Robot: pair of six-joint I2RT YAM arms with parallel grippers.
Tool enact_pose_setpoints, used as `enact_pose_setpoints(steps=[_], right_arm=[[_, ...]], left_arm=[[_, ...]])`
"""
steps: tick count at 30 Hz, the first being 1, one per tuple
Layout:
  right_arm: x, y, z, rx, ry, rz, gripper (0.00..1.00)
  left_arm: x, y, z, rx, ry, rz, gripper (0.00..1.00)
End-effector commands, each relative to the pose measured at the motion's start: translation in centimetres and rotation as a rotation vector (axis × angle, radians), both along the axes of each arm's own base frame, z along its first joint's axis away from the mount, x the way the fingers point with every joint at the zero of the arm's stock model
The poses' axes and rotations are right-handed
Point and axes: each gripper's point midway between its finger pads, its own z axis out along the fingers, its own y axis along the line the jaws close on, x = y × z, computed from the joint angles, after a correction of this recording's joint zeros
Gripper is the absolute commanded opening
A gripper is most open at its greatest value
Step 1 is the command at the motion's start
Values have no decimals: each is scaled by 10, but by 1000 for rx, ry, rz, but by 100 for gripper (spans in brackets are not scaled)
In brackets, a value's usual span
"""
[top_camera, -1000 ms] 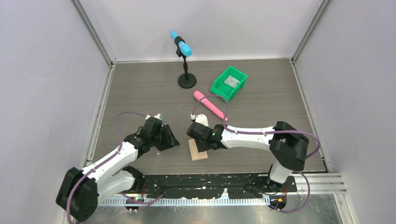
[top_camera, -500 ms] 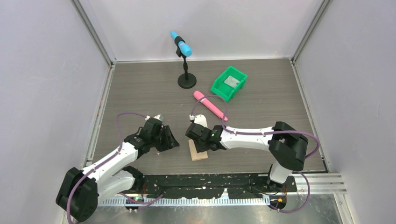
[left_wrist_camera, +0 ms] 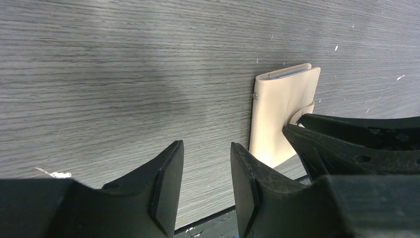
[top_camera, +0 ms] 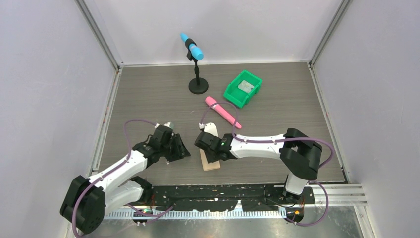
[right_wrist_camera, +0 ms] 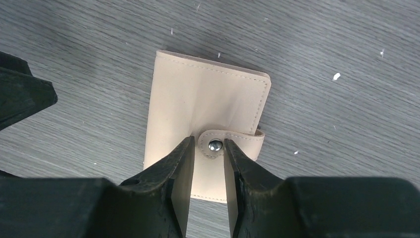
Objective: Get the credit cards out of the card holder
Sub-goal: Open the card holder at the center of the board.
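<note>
Holder [right_wrist_camera: 198, 94] lies flat on table [top_camera: 148, 104] near front edge, tab [right_wrist_camera: 242, 141] folded over its face. Right fingers [right_wrist_camera: 208, 148] sit on it, narrow gap straddling the snap [right_wrist_camera: 215, 145], can't tell if pinching. Blue card [left_wrist_camera: 287, 74] edge peeks from holder's open end. Left fingers [left_wrist_camera: 206, 148] apart, empty, low over table just left of holder. Further back pink tube [top_camera: 223, 112], then green bin [top_camera: 233, 94] with grey flat piece [top_camera: 244, 86] inside, mic stand [top_camera: 197, 74]
</note>
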Motion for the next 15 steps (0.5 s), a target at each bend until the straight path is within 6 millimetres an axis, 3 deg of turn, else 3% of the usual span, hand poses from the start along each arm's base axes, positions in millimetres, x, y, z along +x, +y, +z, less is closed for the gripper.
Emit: enact_pose_setpoints(steps=[1,4,8,15], right_arm=[[5,12,4,8,-28,-7,36],[6,5,-4,-40,-28,-16,37],[6,0,-10,-56,-28,-22,30],[5,14,7,84,-39,-17,10]], left_arm=[[3,-5,2,-18,-14,-20,42],[2,-5,1,-19,-12,-26,42],[3,-6,5,-25,-23,-26,42],[2,-14,11,-65,-37,-66,41]])
